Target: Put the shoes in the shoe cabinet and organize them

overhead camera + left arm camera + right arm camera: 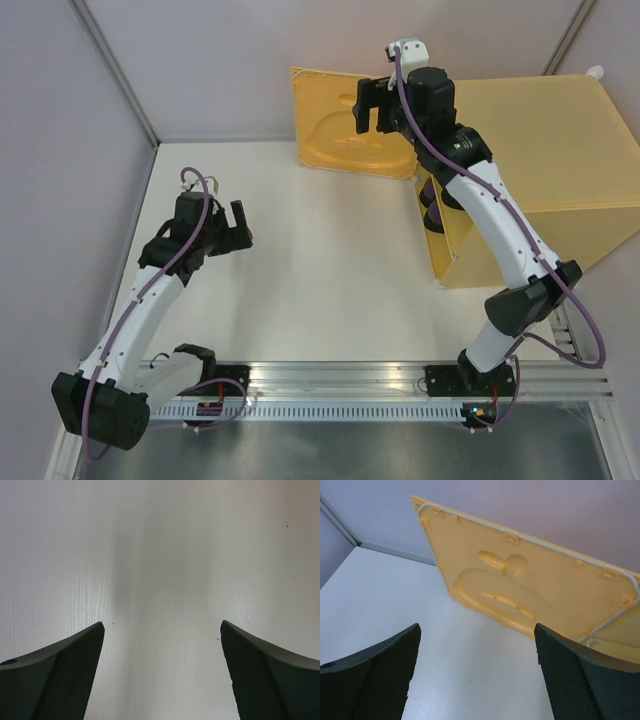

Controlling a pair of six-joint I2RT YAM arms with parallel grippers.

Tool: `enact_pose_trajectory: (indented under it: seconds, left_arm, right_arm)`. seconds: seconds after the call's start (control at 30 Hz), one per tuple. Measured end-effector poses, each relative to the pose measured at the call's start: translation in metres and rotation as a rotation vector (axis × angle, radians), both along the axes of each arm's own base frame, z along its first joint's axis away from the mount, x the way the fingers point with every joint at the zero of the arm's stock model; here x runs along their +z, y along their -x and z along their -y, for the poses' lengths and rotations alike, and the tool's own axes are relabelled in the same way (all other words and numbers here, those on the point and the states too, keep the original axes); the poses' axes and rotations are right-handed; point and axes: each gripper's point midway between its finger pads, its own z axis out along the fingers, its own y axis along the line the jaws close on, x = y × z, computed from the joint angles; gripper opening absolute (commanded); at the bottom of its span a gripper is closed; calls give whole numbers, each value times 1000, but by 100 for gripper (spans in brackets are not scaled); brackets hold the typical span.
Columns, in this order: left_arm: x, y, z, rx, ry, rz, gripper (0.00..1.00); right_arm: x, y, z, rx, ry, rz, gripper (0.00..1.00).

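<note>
The yellow-orange shoe cabinet (540, 150) stands at the right, its opening facing left. Its door (345, 135) with the embossed motif is swung open toward the back wall and also shows in the right wrist view (520, 585). Inside the opening, part of a purple shoe (430, 196) and something dark below it show; my right arm hides the rest. No shoes lie on the table. My right gripper (372, 108) is open and empty, held in front of the door (477, 626). My left gripper (230, 226) is open and empty above bare table (162, 624).
The white table (320, 260) is walled by grey panels at the left and back. A metal rail (380, 380) with the arm bases runs along the near edge. The cabinet's lower front wall (455, 255) juts out beside my right arm.
</note>
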Motion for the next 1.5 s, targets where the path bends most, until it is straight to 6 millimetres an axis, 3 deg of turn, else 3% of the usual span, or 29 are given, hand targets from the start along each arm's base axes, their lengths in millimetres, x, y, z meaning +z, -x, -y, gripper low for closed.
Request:
enact_pose_trajectory:
  seconds: [0.13,0.27,0.47,0.6,0.93,1.27,1.5]
  left_arm:
    - [-6,-3,0,-3,-10,-19,100]
    - [-18,-2,0,-11,-20,-32,100]
    - [-30,3,-2,-16,-34,-60,99]
    - [-30,2,-2,-19,-34,-55,99]
    - [-32,1,-2,-24,-41,-58,98]
    - [-34,0,-2,-29,-49,-64,98]
    - [-34,0,-2,-33,-53,-64,98]
  right_arm:
    - [3,-34,5,17,5,21,98]
    - [-7,-64,7,44,46,31,98]
    - [-22,-93,11,119,113,57,98]
    - [-26,-102,14,164,168,92,98]
    - [-11,-121,-2,246,229,214,98]
    - [-40,-143,-11,283,270,204,98]
    - [-48,-144,-14,319,286,199,98]
